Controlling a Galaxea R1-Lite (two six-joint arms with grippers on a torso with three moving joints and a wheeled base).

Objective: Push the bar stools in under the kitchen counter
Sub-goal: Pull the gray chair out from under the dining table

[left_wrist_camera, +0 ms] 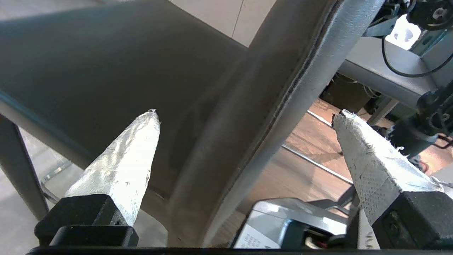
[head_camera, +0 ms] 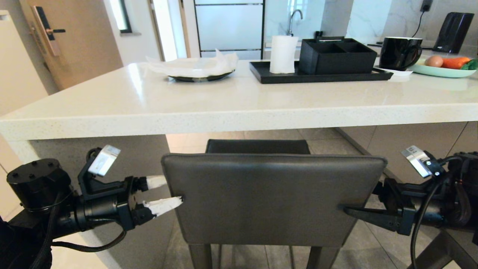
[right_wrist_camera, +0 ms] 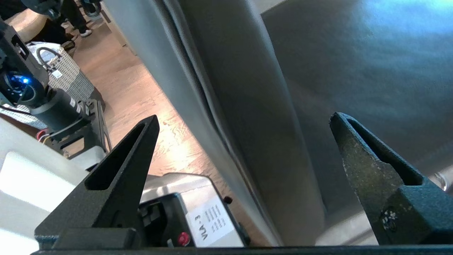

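Nearest the head camera: bar stool (head_camera: 272, 201), dark leather backrest facing the robot, seat ahead of it reaching under the overhang of the kitchen counter (head_camera: 239, 112). Left gripper (head_camera: 168, 192) level at the backrest's left edge, white-wrapped fingers (left_wrist_camera: 124, 166) spread wide and straddling that edge, one before the backrest, one behind; contact cannot be told. Right gripper (head_camera: 345, 209) level at the right edge, black fingers (right_wrist_camera: 120, 166) likewise spread wide astride the backrest, nothing clamped. On the countertop: black tray (head_camera: 317, 76) bearing a white paper roll (head_camera: 283, 54) and a black box (head_camera: 336, 56); dark plate (head_camera: 201, 77) under crumpled white paper; black mug (head_camera: 399, 52); pale green plate (head_camera: 444, 71) with an egg and a carrot.
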